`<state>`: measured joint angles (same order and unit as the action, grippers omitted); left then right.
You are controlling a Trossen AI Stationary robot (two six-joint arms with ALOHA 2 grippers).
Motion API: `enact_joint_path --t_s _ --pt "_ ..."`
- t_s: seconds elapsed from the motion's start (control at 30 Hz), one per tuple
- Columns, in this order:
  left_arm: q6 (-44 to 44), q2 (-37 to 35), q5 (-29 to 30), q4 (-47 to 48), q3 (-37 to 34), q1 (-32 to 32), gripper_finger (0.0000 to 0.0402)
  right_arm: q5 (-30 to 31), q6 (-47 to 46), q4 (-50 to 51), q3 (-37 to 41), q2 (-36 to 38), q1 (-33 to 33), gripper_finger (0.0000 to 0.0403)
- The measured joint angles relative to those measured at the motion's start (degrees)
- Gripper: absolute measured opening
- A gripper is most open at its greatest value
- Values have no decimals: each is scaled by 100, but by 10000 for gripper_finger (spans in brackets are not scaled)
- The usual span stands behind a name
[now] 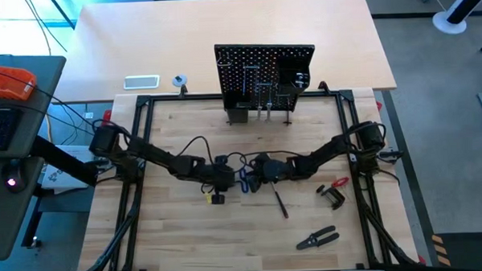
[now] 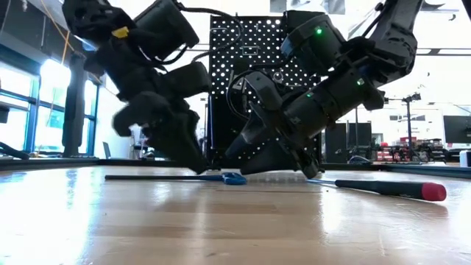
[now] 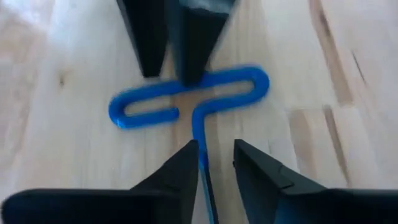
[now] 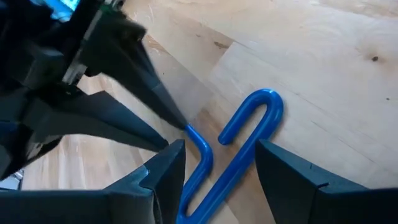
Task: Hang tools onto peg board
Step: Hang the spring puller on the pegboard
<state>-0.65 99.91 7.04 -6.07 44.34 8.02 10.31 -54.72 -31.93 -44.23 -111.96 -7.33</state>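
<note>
While both arms crowd the middle of the pale wooden counter (image 1: 188,242), the step in hand looks like picking up or passing the blue-handled bent metal key (image 3: 186,99), which lies flat on the wood. The left claw (image 3: 214,155) stands partly open astride the key's thin shaft, gripping nothing that I can see. The right claw (image 4: 217,165) is partly open over the blue loop handle, not yet closed on it. Well behind them the upright black perforated peg board (image 1: 263,70) waits. Next, one claw probably must close firmly on the handle, lift, and carry it to a free hook.
</note>
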Motion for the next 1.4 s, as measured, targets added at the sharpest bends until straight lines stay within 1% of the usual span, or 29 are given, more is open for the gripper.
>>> enact_joint_path --t_s 0.1,0.17,0.23,0.37,0.43,0.63,0.77,0.97,1.03,1.2,1.3,1.4 --pt "18 176 71 -208 2 -76 108 21 -21 112 -2 4 -54 188" --pt "42 261 -51 -292 2 -140 105 36 -39 158 -2 4 -77 188" --pt "42 346 -224 -331 5 -193 88 50 -66 197 -2 4 -92 188" --pt "-26 511 -255 -394 17 -206 22 65 -95 193 0 4 -92 188" --pt "-119 543 -209 -465 17 -177 10 65 -92 196 0 0 -92 188" --pt "-356 574 344 -666 6 7 4 67 -174 252 0 2 -92 188" --pt "-410 484 464 -674 4 36 3 77 -181 234 4 0 -92 188" --pt "-484 207 735 -402 -15 13 1 59 -183 152 7 0 -92 188" --pt "-509 150 732 -351 -13 21 0 52 -181 144 7 0 -90 188" --pt "-518 177 489 -791 -7 21 1 85 -166 -66 11 0 -79 188" --pt "-520 202 490 -856 -7 20 1 40 -143 -248 -5 -7 -8 188" --pt "-508 202 483 -906 -7 8 1 50 -22 -184 -134 -24 22 187"
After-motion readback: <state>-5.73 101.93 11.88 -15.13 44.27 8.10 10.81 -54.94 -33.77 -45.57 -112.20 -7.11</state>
